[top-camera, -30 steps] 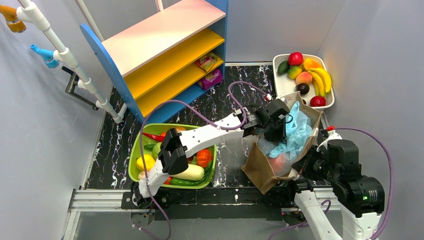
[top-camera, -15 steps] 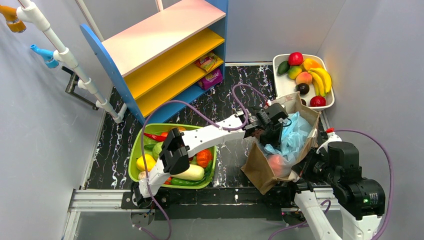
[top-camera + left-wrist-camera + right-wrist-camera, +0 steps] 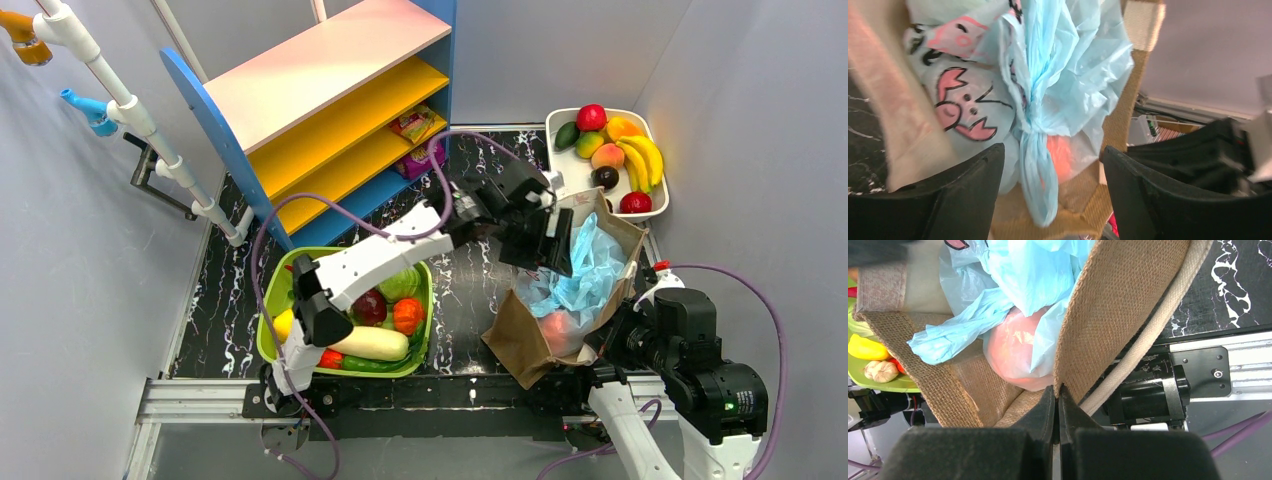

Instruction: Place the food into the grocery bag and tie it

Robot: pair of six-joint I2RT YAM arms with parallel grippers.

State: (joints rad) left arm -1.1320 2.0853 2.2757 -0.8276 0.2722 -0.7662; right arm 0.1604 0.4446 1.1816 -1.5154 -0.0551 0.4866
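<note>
We are looking at one grocery bag – thin, light blue, printed with pink and black drawings – sitting inside one brown woven bag at the right of the table. Through the plastic we are counting just one orange fruit, lying low in the bag against the woven wall. Whether anything else is in there, we cannot tell.

Of the two grippers, the left gripper is hovering above the bags with its two fingers standing wide apart. The bag's twisted blue handle is hanging between them, and neither finger is touching it. The right gripper is pinching the woven bag's near edge, its two fingers pressed tight on the cloth beside a cream strap.

Two trays are flanking the work – a green tray of vegetables under the left arm and a white tray of fruit at the far right corner. On the shelf two packets are lying.
</note>
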